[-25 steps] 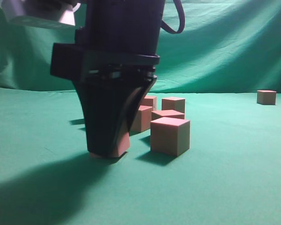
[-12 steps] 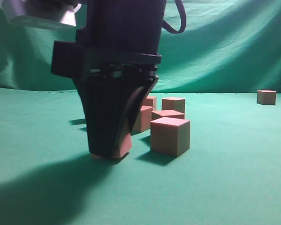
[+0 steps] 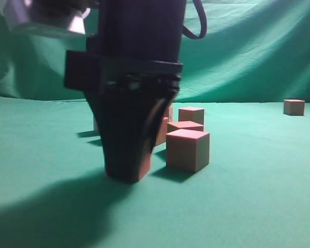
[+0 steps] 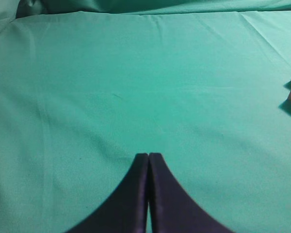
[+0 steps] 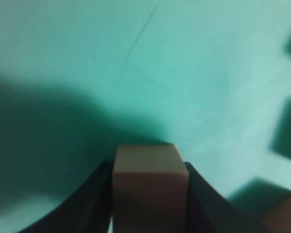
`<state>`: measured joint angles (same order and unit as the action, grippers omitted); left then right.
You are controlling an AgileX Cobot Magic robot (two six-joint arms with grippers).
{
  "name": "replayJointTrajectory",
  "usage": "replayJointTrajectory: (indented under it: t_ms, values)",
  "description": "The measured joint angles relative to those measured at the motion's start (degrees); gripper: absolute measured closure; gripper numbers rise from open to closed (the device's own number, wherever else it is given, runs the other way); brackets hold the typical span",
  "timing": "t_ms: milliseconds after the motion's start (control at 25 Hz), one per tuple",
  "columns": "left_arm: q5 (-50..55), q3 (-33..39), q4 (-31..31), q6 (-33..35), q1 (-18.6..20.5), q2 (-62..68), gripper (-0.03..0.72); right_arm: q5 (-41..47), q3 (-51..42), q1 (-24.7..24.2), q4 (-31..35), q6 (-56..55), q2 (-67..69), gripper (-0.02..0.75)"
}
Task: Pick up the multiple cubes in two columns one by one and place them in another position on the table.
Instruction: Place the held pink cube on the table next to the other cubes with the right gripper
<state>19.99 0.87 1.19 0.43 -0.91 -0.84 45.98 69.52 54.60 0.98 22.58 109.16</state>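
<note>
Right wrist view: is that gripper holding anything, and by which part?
Yes. The right gripper is shut on one cube, clamping its two opposite side faces. The left gripper is shut and holds nothing.

Matt cubes (image 3: 187,150) on green cloth table (image 3: 258,196) (slightly wrinkled).

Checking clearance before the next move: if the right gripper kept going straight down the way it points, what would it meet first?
The green table. The right gripper points down, its fingers closed on a cube, apparently at or just above the cloth, though depth is unclear.
</note>
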Motion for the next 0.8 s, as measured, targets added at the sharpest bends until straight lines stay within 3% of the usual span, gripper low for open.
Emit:
replayJointTrajectory:
  t_ms: [120, 160, 240, 280, 320, 480, 800]
  values:
    - [0.00, 0.00, 0.00, 0.00, 0.00, 0.00, 0.688, 1.19, -0.10, 0.00, 0.00, 0.50, 0.34, 0.412]
    - [0.00, 0.00, 0.00, 0.00, 0.00, 0.00, 0.688, 1.28, -0.10, 0.00, 0.00, 0.55, 0.34, 0.421]
    - [0.00, 0.00, 0.00, 0.00, 0.00, 0.00, 0.688, 1.28, -0.10, 0.00, 0.00, 0.64, 0.34, 0.351]
    - [0.00, 0.00, 0.00, 0.00, 0.00, 0.00, 0.688, 1.28, -0.10, 0.00, 0.00, 0.64, 0.34, 0.358]
    - [0.00, 0.00, 0.00, 0.00, 0.00, 0.00, 0.688, 1.17, -0.10, 0.00, 0.00, 0.64, 0.34, 0.297]
    - [0.00, 0.00, 0.00, 0.00, 0.00, 0.00, 0.688, 0.30, -0.10, 0.00, 0.00, 0.77, -0.54, 0.167]
    - [0.00, 0.00, 0.00, 0.00, 0.00, 0.00, 0.688, -1.23, 1.99, 0.00, -1.46, 0.67, -6.68, 0.145]
